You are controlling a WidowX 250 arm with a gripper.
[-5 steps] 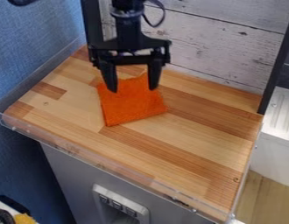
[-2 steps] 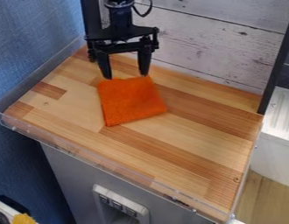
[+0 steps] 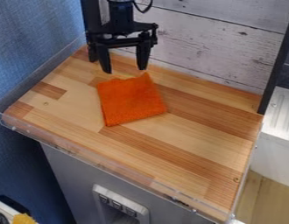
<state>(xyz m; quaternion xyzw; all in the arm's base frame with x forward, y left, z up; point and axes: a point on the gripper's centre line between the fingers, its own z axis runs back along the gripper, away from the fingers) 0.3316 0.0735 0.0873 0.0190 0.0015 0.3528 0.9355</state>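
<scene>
My gripper [image 3: 125,71] hangs over the back left part of the wooden tabletop, its two fingers spread wide with nothing between them. Just in front of the fingertips is an orange cloth [image 3: 131,100], roughly square and lying flat on the wood. The cloth's back edge is uneven, with a raised corner point near the right fingertip. Neither fingertip touches the cloth.
A clear low rim [image 3: 100,164] runs along the front edge of the tabletop [image 3: 193,144]. White wooden boards [image 3: 211,43] stand behind, with a black post on either side. A blue wall is at the left, a white sink-like unit [image 3: 281,118] at the right.
The gripper has moved back and slightly left, off the cloth, uncovering the cloth's back edge. Its fingers have stayed spread, and the cloth lies in the same place.
</scene>
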